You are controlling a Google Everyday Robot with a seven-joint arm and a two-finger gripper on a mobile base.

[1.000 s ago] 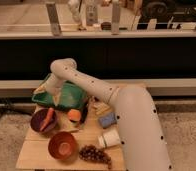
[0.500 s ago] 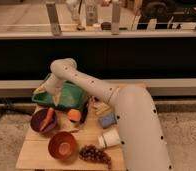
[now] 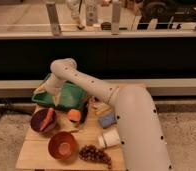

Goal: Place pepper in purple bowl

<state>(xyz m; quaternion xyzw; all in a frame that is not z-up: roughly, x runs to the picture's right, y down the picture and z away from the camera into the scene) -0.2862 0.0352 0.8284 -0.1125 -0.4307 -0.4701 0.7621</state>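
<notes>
The pepper [image 3: 48,119], long, slim and red-orange, lies slanted inside the dark purple bowl [image 3: 37,125] at the left of the wooden table. My gripper [image 3: 49,100] hangs from the white arm [image 3: 91,87] just above the bowl's far rim, over a green open bin. The pepper's upper end points toward the gripper; I cannot tell whether they touch.
An orange-brown bowl [image 3: 62,146] sits at the table's front. A small rounded orange object [image 3: 74,115], a green open bin, a blue item [image 3: 107,120], a white cup [image 3: 108,139] and dark grapes [image 3: 95,154] crowd the table [image 3: 33,155]. A railing and dark wall stand behind.
</notes>
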